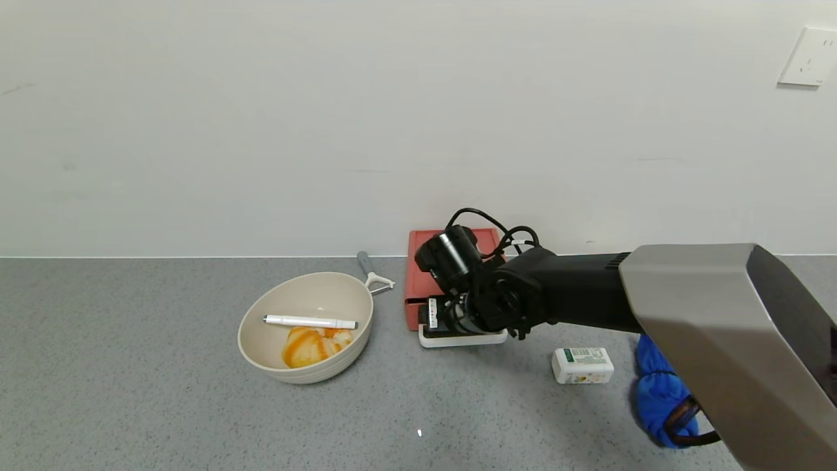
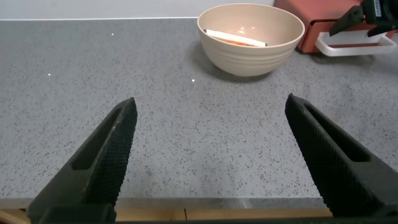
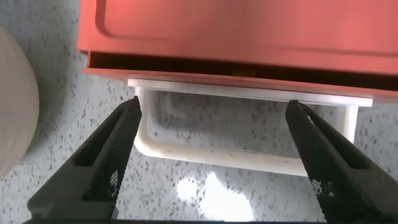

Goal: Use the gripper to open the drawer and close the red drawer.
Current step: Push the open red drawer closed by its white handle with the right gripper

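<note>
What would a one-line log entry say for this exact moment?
right gripper: jaws open, above white handle | drawer: nearly shut | left gripper: open, over bare counter

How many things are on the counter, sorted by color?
Red: 1, the drawer
Cream: 1, the bowl
White: 2, the pen and the small box
Orange: 1, the peel in the bowl
Grey: 1, the peeler
Blue: 1, the cloth
Total: 7
</note>
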